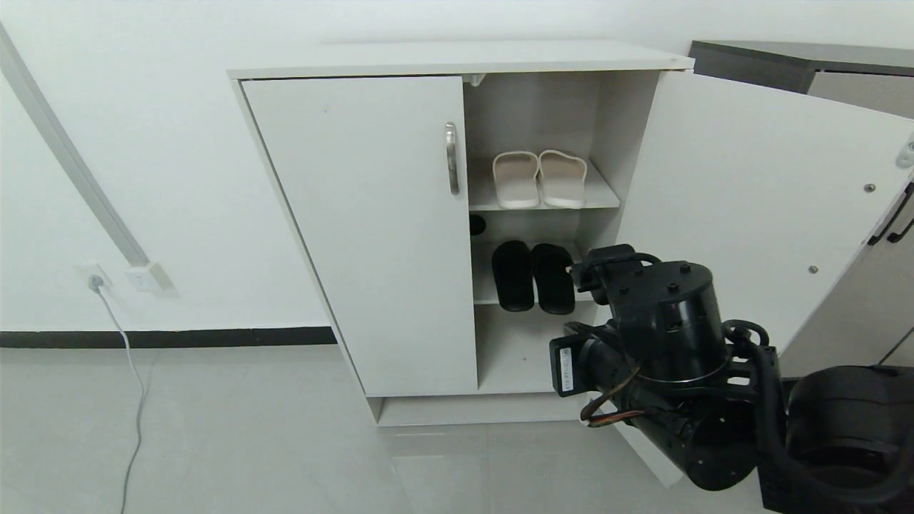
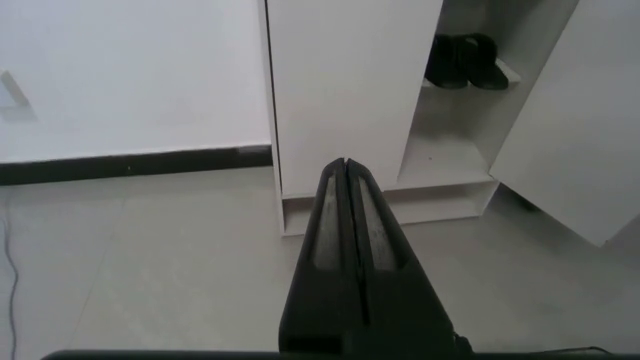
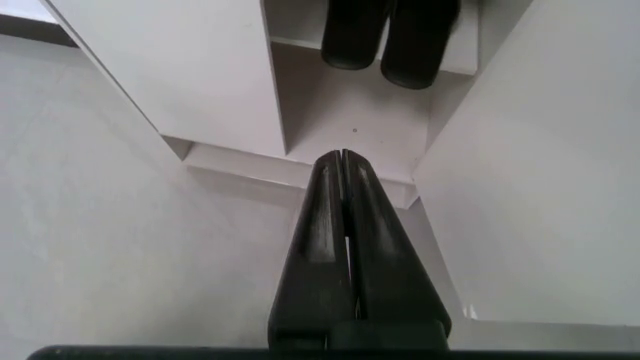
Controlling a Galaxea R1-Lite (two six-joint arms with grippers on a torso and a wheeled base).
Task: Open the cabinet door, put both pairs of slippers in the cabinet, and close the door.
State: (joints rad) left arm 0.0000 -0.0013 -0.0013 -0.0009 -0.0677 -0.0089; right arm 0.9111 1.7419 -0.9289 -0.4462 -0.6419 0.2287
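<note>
both pairs are in the cabinet [image 1: 457,58]: the white pair [image 1: 539,178] sits side by side on the upper shelf, and the black pair [image 1: 532,277] sits on the shelf below, toes inward. the right door [image 1: 750,200] stands swung wide open, while the left door [image 1: 357,228] is shut. so the opening and both placements look done, and what seems left is closing the right door.

the right gripper [image 3: 345,165] has its fingers pressed together with nothing between them. it hangs low in front of the open compartment, below the black pair and beside the inner face of the right door. the right arm sits between the opening and that door, so it would likely need to come clear and get behind the panel before it can push it shut.

the left gripper [image 2: 345,172] is also pressed together and empty. it is held over the floor [image 2: 150,260], well apart from the cabinet and pointing towards the left door.

no slippers lie on the floor in front of the cabinet.
</note>
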